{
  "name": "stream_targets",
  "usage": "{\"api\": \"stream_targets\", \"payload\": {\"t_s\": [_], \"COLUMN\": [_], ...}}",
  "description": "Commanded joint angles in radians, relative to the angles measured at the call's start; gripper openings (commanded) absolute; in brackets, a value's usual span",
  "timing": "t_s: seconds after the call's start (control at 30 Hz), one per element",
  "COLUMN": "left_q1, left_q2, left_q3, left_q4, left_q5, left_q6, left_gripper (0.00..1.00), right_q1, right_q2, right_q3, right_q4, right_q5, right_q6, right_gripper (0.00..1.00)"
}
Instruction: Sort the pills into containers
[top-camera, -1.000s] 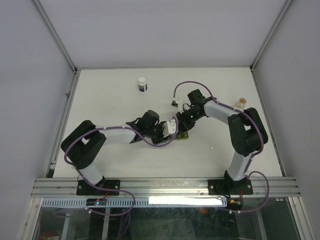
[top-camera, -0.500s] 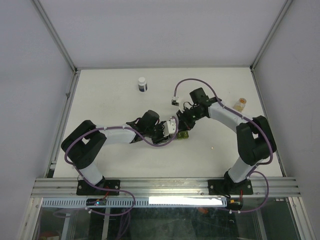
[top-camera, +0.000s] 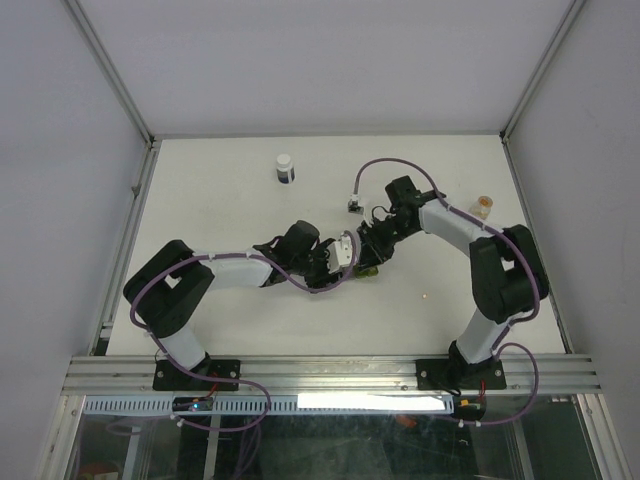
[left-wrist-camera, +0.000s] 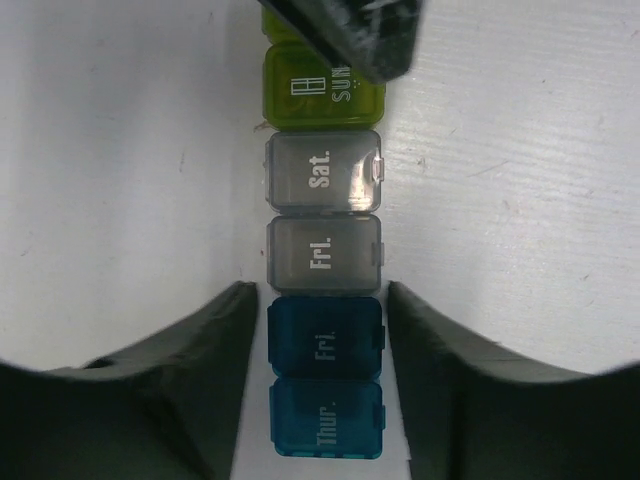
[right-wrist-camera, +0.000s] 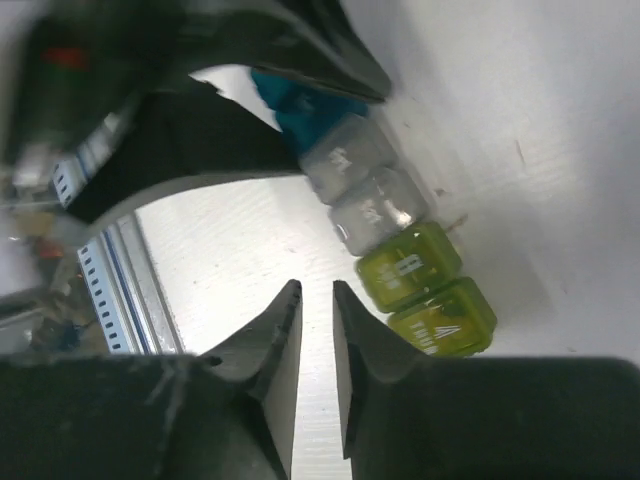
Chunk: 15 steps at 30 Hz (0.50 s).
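The left gripper (left-wrist-camera: 322, 305) straddles the blue end of the containers (left-wrist-camera: 322, 182), its jaws spread with a sliver of table (left-wrist-camera: 120, 150) showing on each side, so it fences the strip rather than clamps it. The strip lies flat near the table's middle, every lid seemingly shut. The right gripper (right-wrist-camera: 311, 300) hovers just beside the green end, its jaws nearly together with a slim gap and nothing between them. The left jaws should probably close gently on the blue cubes before a right fingertip pries a lid tab, so the strip cannot skid. One pill (top-camera: 424, 296) lies loose, well apart to the right.
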<state>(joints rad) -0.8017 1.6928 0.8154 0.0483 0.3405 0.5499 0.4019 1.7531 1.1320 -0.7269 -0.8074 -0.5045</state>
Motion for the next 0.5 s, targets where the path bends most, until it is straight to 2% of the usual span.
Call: {"api": "stream_targets", "payload": {"t_s": [0.0,0.1,0.17,0.3,0.47], "left_q1": [-0.014,-0.016,-0.016,-0.017,-0.007], "left_q2": [-0.025,-0.058,-0.086,-0.182,-0.383], "left_q3": [-0.011,-0.043,-0.066,-0.12,-0.195], "left_q4": [0.089,0.187,0.25,0.34,0.43], "left_q5": [0.003,0.021,0.03,0.018,-0.019], "left_q6": [-0.095,-0.147,-0.175,-0.242,-0.448], "left_gripper": [0.66,0.88,0.98,0.99,0.99], "right_q1": [-0.033,-0.087,-0.114,-0.146,-0.15], "right_q2": [-0.18,-0.238,-0.275,-0.356,-0.454], "right_q3": [0.001,-0.018,-0.035,-0.078,-0.162], "right_q4": [-0.056,-0.076,-0.078,-0.059,0.013], "right_q5": [-0.162,-0.205,-0.218,-0.226,-0.228], "right_q6": [-0.129,-0.19,-0.23,-0.302,-0.376], "right_gripper": [0.28,0.44,0.53,0.64,0.66]}}
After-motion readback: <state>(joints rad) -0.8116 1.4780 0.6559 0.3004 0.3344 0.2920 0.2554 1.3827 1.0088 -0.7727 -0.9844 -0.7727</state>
